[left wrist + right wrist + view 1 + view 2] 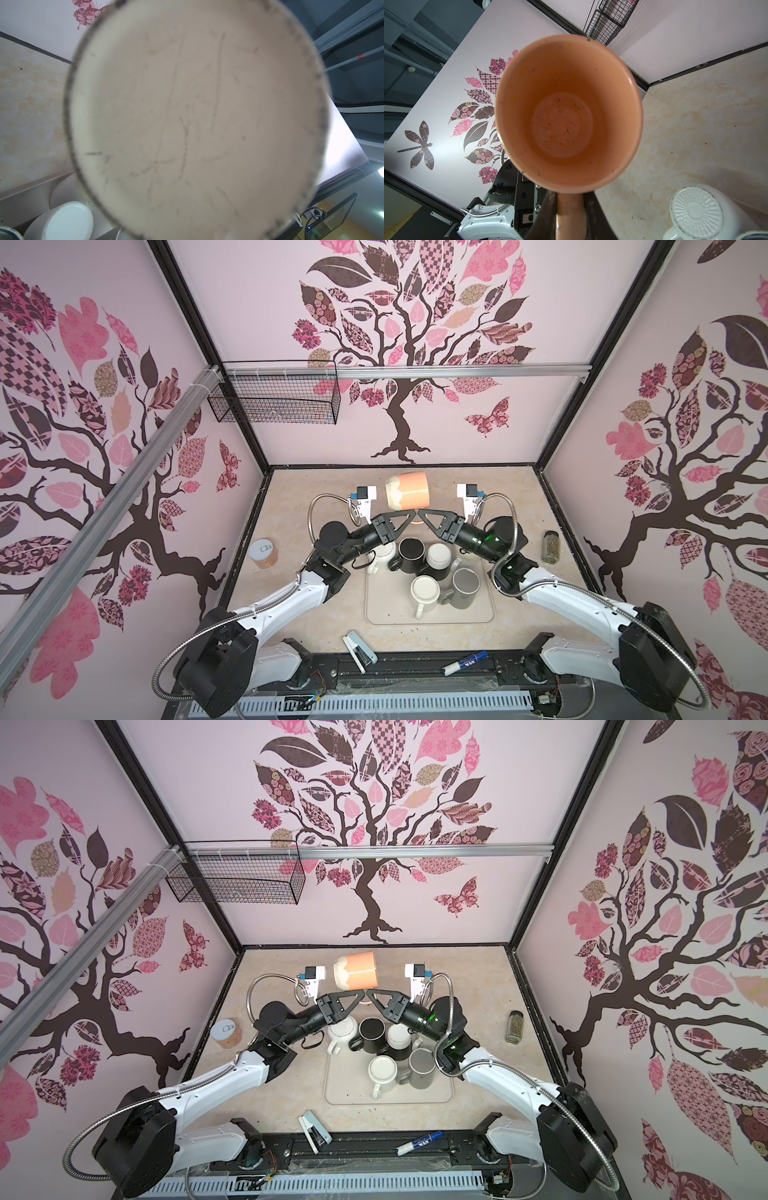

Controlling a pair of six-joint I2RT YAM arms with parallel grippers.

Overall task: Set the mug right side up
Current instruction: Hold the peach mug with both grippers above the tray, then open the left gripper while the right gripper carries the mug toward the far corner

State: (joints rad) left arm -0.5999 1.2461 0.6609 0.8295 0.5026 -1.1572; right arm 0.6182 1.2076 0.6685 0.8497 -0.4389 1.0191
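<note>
My right gripper [422, 514] pinches the handle [569, 209] of the mug [407, 491], held sideways with its mouth toward three o'clock (base toward nine). My left gripper [412, 514] has its jaws pressed together beside the handle.

A wire basket [274, 400] hangs far left; a spice jar [551, 547] stands right; a stapler [360, 647] and marker [464, 662] lie near.

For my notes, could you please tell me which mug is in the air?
The orange mug, held sideways by the right pincer; the other mugs stand on the tray.
</note>
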